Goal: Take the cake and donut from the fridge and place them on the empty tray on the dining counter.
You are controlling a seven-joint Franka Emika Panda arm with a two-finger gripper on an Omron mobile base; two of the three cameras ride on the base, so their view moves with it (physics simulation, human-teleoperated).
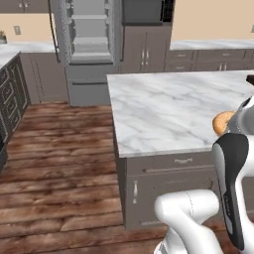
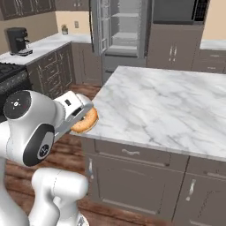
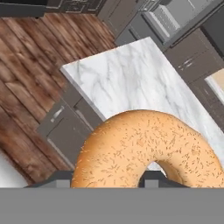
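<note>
Donut in my gripper, closest thing to me: the two dark fingertips are closed on its orange-tan ring, and in the hand view it hangs large, centre hole toward the right. In the right base view the same donut sits at the end of my hand, just at the near left corner of the dining counter, above the edge where the marble top meets the grey drawers. The left base view catches it as a tan curve half hidden behind my forearm.

Beyond that, the marble top stretches away bare as far as these views reach (the tray is not among what I can see, so it presumably lies further right along the island). Far across the wooden floor stands the fridge, its doors open and grey shelves showing; I can make out no cake on them at this distance.

I judge this to be the carrying step for the donut: fetched, not yet set down. Next I need to bring the tray into sight, hold the donut over it, lower it and only then open the fingers. After that, the cake.
</note>
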